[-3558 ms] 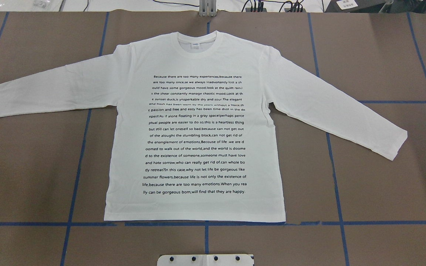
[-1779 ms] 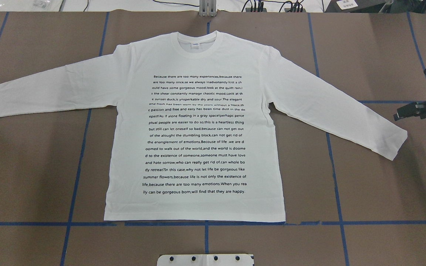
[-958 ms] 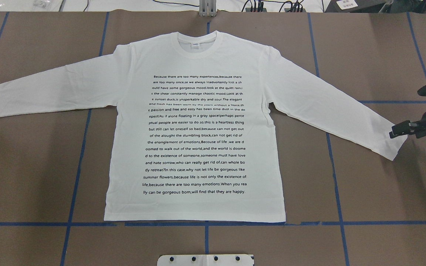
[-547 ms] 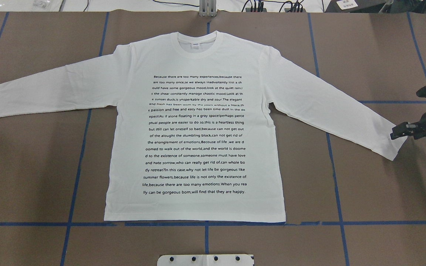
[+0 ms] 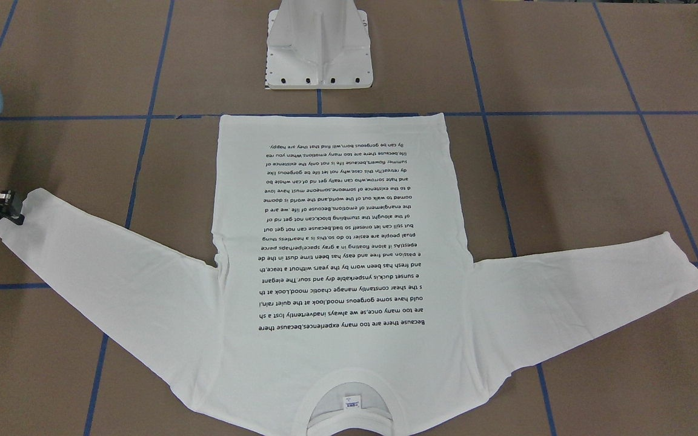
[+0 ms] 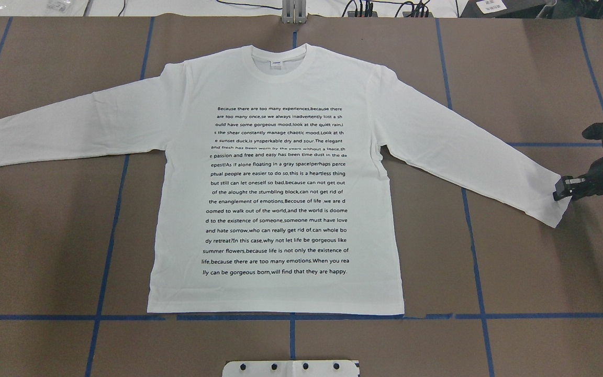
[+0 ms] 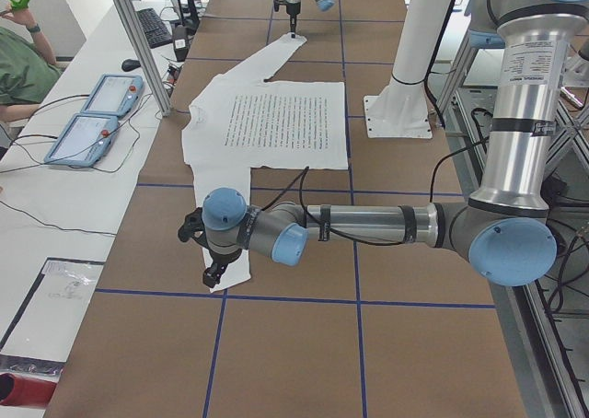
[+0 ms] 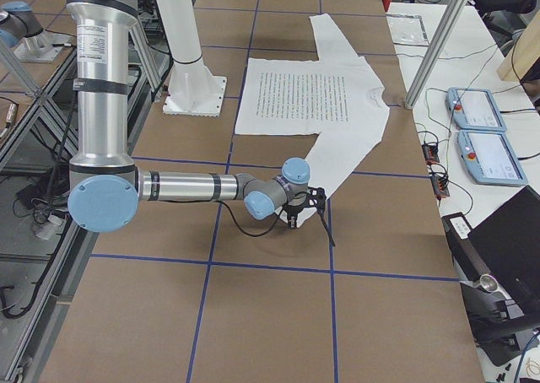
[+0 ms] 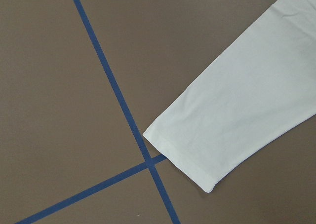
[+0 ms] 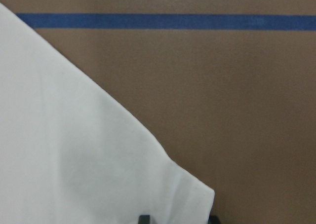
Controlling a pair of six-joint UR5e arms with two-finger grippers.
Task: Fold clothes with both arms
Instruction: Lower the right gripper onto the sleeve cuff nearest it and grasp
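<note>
The white long-sleeved T-shirt [image 6: 280, 183] lies flat and face up on the brown table, sleeves spread, collar at the far side. My right gripper [image 6: 560, 192] sits low at the right sleeve's cuff [image 6: 558, 209]. In the right wrist view its two fingertips [image 10: 143, 218] stand apart with the cuff's corner [image 10: 187, 194] between them, and it is closing. My left gripper [image 7: 213, 272] hangs over the left sleeve's cuff [image 9: 182, 155]; it shows only in the exterior left view, and it is open.
The white pedestal base [image 5: 319, 54] stands just behind the shirt's hem. Blue tape lines [image 6: 291, 317] cross the table. Two teach pendants [image 7: 92, 114] lie on the side bench, where a person [image 7: 18, 59] sits.
The right gripper came in from the right edge and moved down and left onto the right cuff. The shirt has not moved.
</note>
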